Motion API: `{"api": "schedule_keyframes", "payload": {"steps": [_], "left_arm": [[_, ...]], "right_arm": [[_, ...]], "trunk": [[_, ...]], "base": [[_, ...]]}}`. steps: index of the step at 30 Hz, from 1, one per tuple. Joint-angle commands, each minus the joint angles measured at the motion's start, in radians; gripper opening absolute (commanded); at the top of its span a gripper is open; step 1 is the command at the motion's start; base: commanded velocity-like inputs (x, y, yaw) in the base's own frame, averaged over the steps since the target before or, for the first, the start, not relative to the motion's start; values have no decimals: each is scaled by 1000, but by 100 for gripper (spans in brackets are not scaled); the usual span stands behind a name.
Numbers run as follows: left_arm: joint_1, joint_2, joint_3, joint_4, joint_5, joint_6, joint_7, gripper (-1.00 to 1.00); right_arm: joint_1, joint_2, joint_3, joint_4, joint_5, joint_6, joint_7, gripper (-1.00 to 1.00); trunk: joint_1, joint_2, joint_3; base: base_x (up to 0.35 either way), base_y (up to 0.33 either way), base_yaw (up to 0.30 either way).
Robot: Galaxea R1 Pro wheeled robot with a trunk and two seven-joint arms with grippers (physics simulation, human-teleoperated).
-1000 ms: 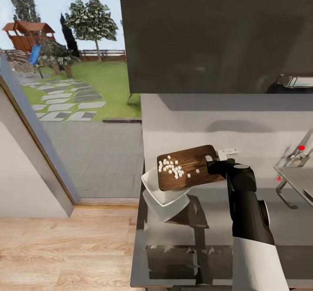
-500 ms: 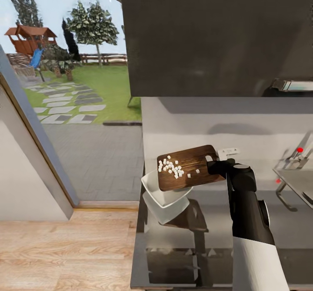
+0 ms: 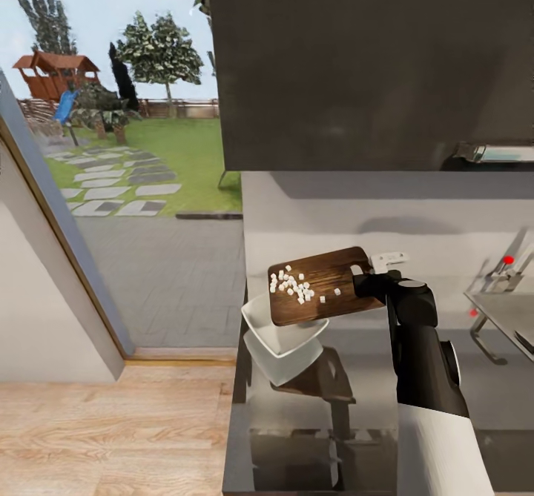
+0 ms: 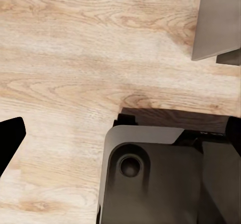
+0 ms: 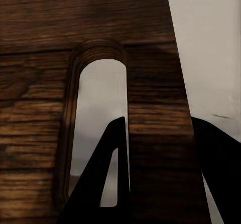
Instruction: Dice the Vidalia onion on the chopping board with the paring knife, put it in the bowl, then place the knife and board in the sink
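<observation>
My right gripper (image 3: 368, 277) is shut on the handle end of the dark wooden chopping board (image 3: 330, 296), held in the air and tipped down toward the left. Small white pieces of diced onion (image 3: 291, 285) lie on the board's lower half. The low end hangs over the white bowl (image 3: 282, 336), which sits at the left end of the grey countertop (image 3: 356, 407). In the right wrist view a dark finger (image 5: 105, 184) crosses the oval slot of the board (image 5: 45, 58). The sink (image 3: 508, 314) and tap (image 3: 510, 268) are at the far right. The paring knife is out of view.
A dark wall cabinet (image 3: 371, 66) hangs over the counter. Left of the counter are wood floor (image 3: 111, 429) and a glass door to the garden. My left gripper (image 4: 120, 133) hangs open over the floor beside my dark base (image 4: 150, 184).
The head view has shifted slightly, so the garden and cabinet sit a bit differently. The board, onion pieces, bowl and right arm hold the same pose.
</observation>
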Motion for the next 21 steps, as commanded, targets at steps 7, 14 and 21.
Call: {"api": "schedule_keyframes", "payload": {"steps": [7,14,21], "left_arm": [[0,1,-9,-2,9,2,7,100],[0,1,-9,-2,9,2,7,100],[0,1,-9,-2,9,1,7,100]], "right_arm": [[-1,0,-4,2,9,0,12,-100],[-1,-1,-5,6,9,-1,11,-100],[-1,-20,-6,11,6,-2,11,-100]], "trunk": [[1,-2,9],[1,-2,13],[1,-2,14]], "base": [[0,0,0],[0,0,0],[0,0,0]]}}
